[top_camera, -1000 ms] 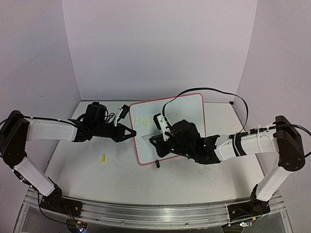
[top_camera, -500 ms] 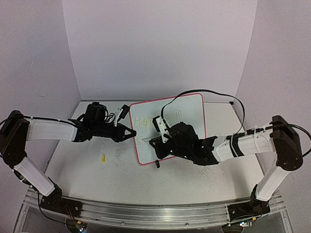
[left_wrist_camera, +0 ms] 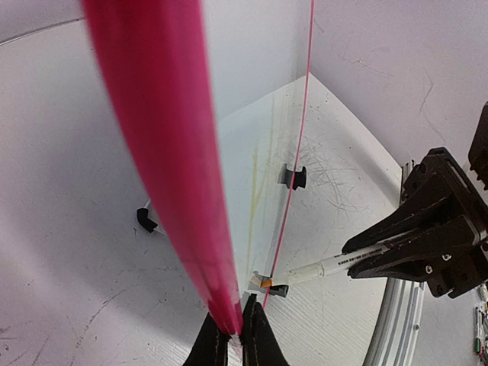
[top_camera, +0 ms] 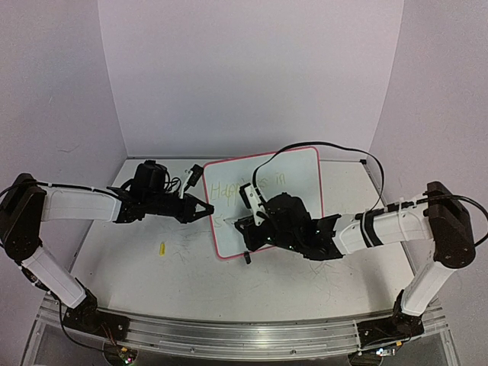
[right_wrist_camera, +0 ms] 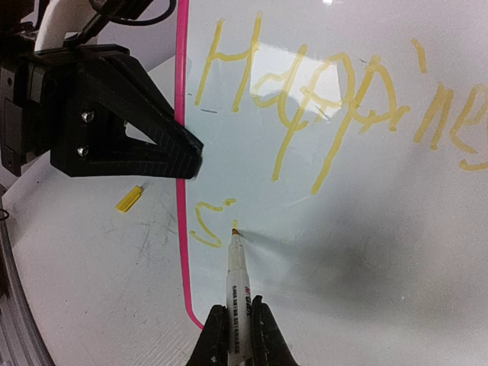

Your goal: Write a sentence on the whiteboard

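Note:
The whiteboard (top_camera: 301, 174), white with a pink rim (left_wrist_camera: 164, 152), lies tilted on the table's middle. My left gripper (top_camera: 207, 209) is shut on its left rim, the fingertips (left_wrist_camera: 235, 326) pinching the pink edge. My right gripper (right_wrist_camera: 238, 324) is shut on a white marker (right_wrist_camera: 238, 290), whose orange tip touches the board low on the left. The sentence (right_wrist_camera: 320, 114) shows in yellow as "Happiness in" on the upper line. Below it stand an "s" (right_wrist_camera: 206, 226) and a short fresh stroke at the tip. In the top view the right gripper (top_camera: 248, 223) covers much of the writing.
A small yellow marker cap (top_camera: 162, 248) lies on the scratched tabletop left of the board. A black clip foot (top_camera: 247, 258) sits at the board's near edge, another (left_wrist_camera: 292, 177) on its far side. White walls enclose the table. A black cable arcs above the right arm.
My right gripper has shifted a little left and nearer with the marker, onto the board's lower left. The left gripper and the board have stayed put.

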